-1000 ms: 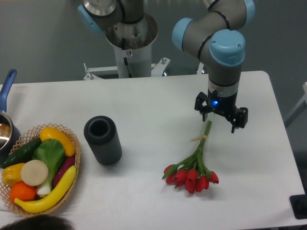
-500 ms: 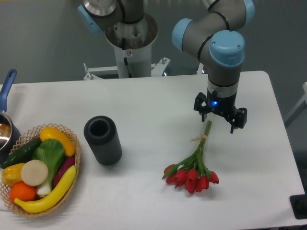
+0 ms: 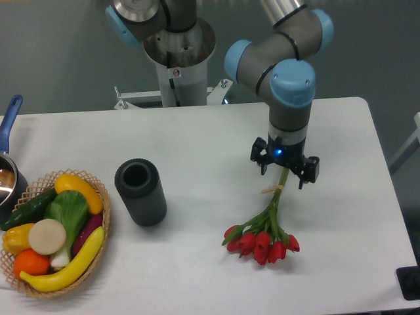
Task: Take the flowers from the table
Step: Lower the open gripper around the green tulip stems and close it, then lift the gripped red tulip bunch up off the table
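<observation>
A grey-bodied robot arm (image 3: pixel 275 49) with light-blue joint caps, its tubular links rounded and metallic. At its tip, a black two-fingered pincer (image 3: pixel 283 168) carries a small glowing blue light; a silver cylindrical base column (image 3: pixel 177 62) bears a small red mark.

Even, soft overhead light, fairly bright, leaves only faint shadows on the matte white rectangular table (image 3: pixel 197 144) beneath the black two-finger gripper (image 3: pixel 283 172) (a blue indicator glows just above it). Focus is slightly soft throughout; no glare.
</observation>
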You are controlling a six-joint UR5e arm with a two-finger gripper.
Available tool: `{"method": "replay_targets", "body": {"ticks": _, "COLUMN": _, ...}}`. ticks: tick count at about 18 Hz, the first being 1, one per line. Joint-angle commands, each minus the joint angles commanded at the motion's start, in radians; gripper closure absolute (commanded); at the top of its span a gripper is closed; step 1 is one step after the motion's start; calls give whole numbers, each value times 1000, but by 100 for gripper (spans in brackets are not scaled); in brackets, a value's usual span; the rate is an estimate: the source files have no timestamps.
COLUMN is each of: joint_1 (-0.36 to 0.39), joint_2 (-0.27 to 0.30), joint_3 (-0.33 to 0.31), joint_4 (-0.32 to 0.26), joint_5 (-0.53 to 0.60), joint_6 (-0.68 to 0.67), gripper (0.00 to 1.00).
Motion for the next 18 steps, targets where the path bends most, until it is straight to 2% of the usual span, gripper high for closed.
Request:
{"method": "replay_targets", "body": {"ticks": 3, "joint_1": 0, "joint_2": -55, "joint_3": 5, "joint_4": 67, "joint_5": 0, "joint_6": 2, "gripper": 0}}
{"method": "replay_targets", "body": {"ticks": 10, "joint_1": -2, "joint_2": -117, "joint_3": 14, "joint_4": 71, "joint_5": -2, "joint_6": 0, "gripper": 0}}
{"method": "replay_targets", "body": {"ticks": 11, "joint_1": 0, "joint_2": -121, "joint_3": 14, "joint_4": 71, "joint_5": -2, "joint_6": 0, "gripper": 5}}
{"method": "replay_targets", "body": {"ticks": 13, "joint_1": 0, "joint_2": -128, "joint_3": 14, "joint_4": 69, "joint_5": -2, "joint_6": -3, "gripper": 24}}
{"method": "replay_targets", "body": {"ticks": 15, "joint_1": 0, "joint_2": -132, "joint_3": 14, "joint_4": 71, "joint_5": -3, "joint_6": -8, "gripper": 57}}
{"method": "replay_targets", "body": {"ticks": 16, "joint_1": 0, "joint_2": -132, "joint_3": 14, "joint_4": 71, "joint_5": -18, "joint_6": -6, "gripper": 84}}
{"method": "replay_targets", "body": {"ticks": 17, "joint_1": 3, "joint_2": -132, "joint_3": 14, "joint_4": 68, "joint_5": -40, "joint_6": -5, "gripper": 100}}
{"method": "replay_targets", "body": {"ticks": 18, "joint_1": 9, "joint_2": -129, "joint_3": 14, "joint_4": 65, "joint_5": -64, "joint_6": -2, "gripper": 100}}
